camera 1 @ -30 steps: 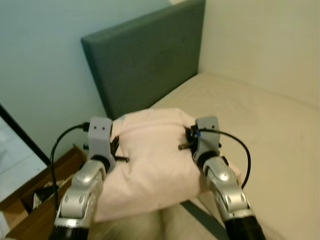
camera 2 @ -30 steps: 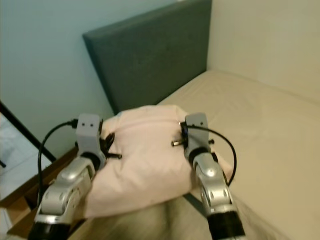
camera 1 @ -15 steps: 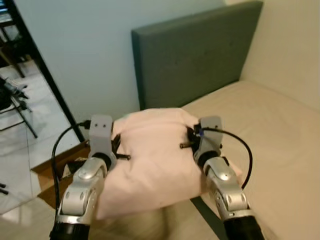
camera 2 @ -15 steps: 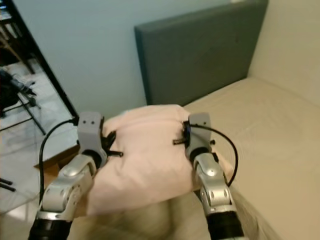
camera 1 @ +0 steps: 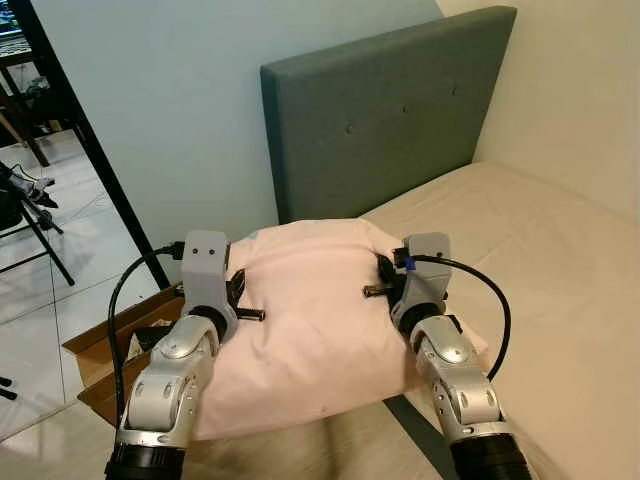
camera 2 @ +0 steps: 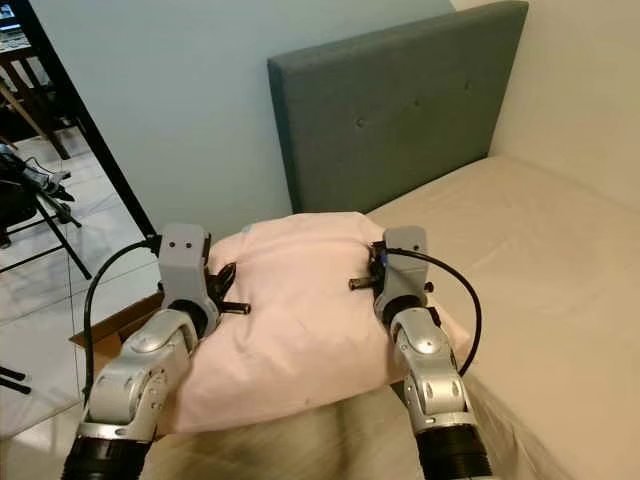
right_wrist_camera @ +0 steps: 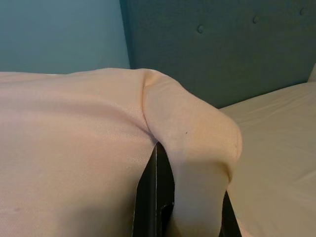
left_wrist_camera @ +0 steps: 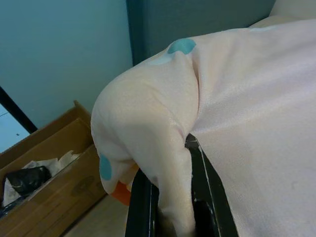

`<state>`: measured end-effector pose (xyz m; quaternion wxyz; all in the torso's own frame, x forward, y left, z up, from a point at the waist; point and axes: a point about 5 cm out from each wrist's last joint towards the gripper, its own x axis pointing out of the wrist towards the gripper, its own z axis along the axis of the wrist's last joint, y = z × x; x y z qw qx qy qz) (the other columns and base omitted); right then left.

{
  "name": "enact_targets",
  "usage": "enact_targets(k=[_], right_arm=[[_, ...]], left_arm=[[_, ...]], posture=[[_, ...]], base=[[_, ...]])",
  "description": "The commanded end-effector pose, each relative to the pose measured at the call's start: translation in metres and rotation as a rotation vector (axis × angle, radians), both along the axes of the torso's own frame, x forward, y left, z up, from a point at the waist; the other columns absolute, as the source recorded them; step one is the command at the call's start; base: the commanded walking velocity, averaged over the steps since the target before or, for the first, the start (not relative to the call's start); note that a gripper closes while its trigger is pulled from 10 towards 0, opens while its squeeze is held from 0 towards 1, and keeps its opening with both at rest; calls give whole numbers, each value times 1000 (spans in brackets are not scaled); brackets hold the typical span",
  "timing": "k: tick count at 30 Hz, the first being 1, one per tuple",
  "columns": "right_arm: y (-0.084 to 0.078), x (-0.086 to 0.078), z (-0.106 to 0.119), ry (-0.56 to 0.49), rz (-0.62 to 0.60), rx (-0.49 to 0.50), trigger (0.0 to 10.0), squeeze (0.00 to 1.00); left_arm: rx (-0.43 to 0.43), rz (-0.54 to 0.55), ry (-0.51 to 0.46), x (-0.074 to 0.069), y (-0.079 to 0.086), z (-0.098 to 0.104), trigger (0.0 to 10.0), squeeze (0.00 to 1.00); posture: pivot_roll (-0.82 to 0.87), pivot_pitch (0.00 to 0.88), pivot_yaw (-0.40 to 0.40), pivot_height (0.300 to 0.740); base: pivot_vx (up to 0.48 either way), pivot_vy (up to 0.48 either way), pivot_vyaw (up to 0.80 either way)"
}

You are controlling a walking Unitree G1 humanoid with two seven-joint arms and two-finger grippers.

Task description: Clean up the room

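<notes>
Pillow is hanging between both arms, long axis crosswise. Left gripper and right gripper are each pinching an end. Bed is lying ahead-right, headboard just beyond.
</notes>
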<state>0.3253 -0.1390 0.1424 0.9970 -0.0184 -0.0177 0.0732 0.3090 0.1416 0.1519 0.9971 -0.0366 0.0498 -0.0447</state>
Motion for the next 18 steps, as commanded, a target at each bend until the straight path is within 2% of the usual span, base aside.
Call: enact_targets(k=[1, 8, 10, 13, 18], right_arm=[[-3, 0, 17, -91, -18, 0, 10000, 0], [-3, 2, 31, -156, -20, 3, 10000, 0], [-3, 3, 46, -233, -28, -18, 10000, 0], [-3, 5, 55, -276, -33, -20, 10000, 0], [-2, 6, 51, -256, -31, -24, 10000, 0]], left_arm=[[-14, 30, -40, 2, 6, 10, 10000, 0], [-25, 43, -63, 2, 9, 14, 10000, 0], [-36, 45, -85, 2, 10, 18, 10000, 0], [-54, 44, -107, 3, 10, 22, 10000, 0], [-56, 46, -113, 3, 10, 23, 10000, 0]], posture=[[-77, 78, 45, 740], [-78, 74, 44, 740], [-78, 70, 44, 740], [-80, 71, 42, 740], [-80, 71, 42, 740]], base=[[337, 0, 0], [367, 0, 0], [379, 0, 0], [376, 0, 0], [374, 0, 0]])
